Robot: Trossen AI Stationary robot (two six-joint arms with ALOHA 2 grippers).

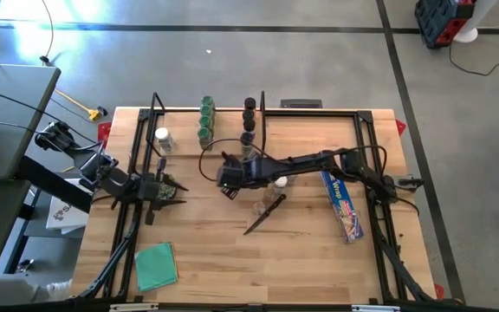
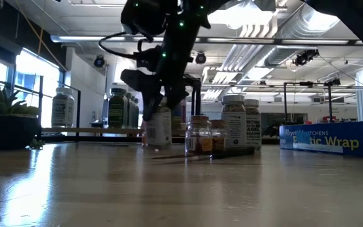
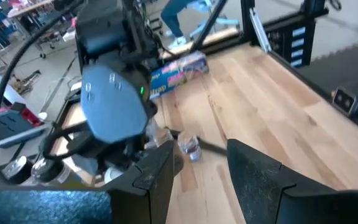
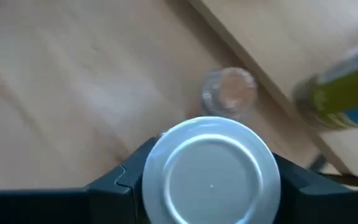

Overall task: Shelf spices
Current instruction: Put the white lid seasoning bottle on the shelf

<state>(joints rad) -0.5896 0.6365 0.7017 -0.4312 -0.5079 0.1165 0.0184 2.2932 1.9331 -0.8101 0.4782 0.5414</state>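
Right gripper (image 4: 210, 177) over the desk (image 1: 232, 251) just in front of the shelf (image 1: 223, 130), fingers (image 4: 120, 180) clamped on either side of a white-capped spice jar (image 4: 211, 167). Jar upright, near the knife (image 1: 265, 213). Left gripper (image 3: 197, 177) in front of the shelf's left end, fingers parted, holding nothing.

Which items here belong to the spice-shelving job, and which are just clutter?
Job: white-capped jar between the right gripper fingers; loose jars on the table; shelved jars; shelf.
Clutter: blue wrap box, knife, green cloth.
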